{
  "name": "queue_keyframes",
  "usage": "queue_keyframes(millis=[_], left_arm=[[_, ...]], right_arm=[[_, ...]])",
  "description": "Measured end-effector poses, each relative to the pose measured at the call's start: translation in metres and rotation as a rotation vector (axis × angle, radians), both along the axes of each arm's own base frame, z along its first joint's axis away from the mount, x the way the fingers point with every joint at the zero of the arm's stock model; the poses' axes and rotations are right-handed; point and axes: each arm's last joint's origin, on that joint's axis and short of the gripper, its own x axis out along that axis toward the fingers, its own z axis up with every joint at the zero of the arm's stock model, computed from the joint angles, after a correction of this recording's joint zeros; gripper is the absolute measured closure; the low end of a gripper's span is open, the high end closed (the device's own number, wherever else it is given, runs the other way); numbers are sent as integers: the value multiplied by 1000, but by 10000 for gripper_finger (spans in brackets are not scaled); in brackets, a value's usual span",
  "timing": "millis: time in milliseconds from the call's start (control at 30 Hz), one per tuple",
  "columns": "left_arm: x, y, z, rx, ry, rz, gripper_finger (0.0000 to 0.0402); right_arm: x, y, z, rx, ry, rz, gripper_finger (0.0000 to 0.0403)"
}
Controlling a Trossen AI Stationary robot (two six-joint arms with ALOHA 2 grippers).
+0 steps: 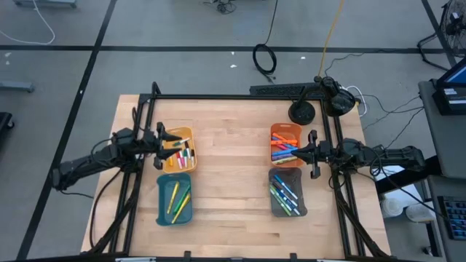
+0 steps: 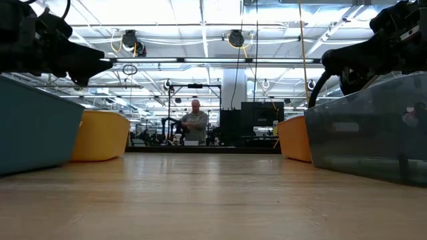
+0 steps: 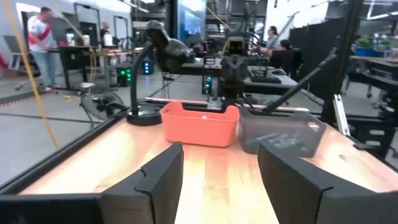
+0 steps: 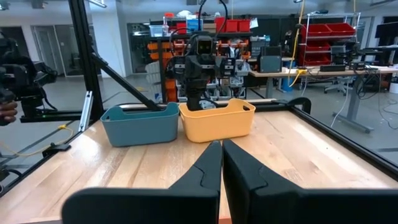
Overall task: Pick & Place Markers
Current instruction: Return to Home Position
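Note:
Markers lie in four trays in the high view. The yellow tray point(image 1: 188, 135) holds several thin markers point(image 1: 183, 155), and the teal tray point(image 1: 162, 200) holds yellow and green ones point(image 1: 177, 196). In the orange tray point(image 1: 285, 129) are blue and orange markers point(image 1: 284, 151). The grey tray point(image 1: 300, 178) has blue and green ones point(image 1: 285, 195). My left gripper point(image 1: 166, 145) point(image 3: 221, 152) hangs open above the yellow tray's left rim. My right gripper point(image 1: 297, 153) point(image 4: 222, 144) is shut and empty, above the seam between the orange and grey trays.
A black lamp base point(image 1: 301, 112) and a cable bundle point(image 1: 336, 98) sit at the table's far right corner. A black frame point(image 1: 218, 96) runs along the table edges. Bare wood point(image 1: 229, 175) lies between the two pairs of trays. A person point(image 2: 195, 123) stands far behind the table.

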Motion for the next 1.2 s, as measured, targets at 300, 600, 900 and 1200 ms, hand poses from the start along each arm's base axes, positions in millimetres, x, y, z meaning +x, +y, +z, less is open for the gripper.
queue_keyframes(millis=[300, 600, 900, 1200], left_arm=[[0, 3, -2, 55, 30, 153, 192], [0, 5, -3, 55, 39, 215, 192], [0, 5, -3, 55, 38, 215, 192], [0, 5, -3, 55, 38, 215, 192]], right_arm=[[0, 0, 0, 0, 1, 0, 399], [0, 0, 0, 0, 1, 0, 399], [0, 0, 0, 0, 1, 0, 399], [0, 0, 0, 0, 1, 0, 399]])
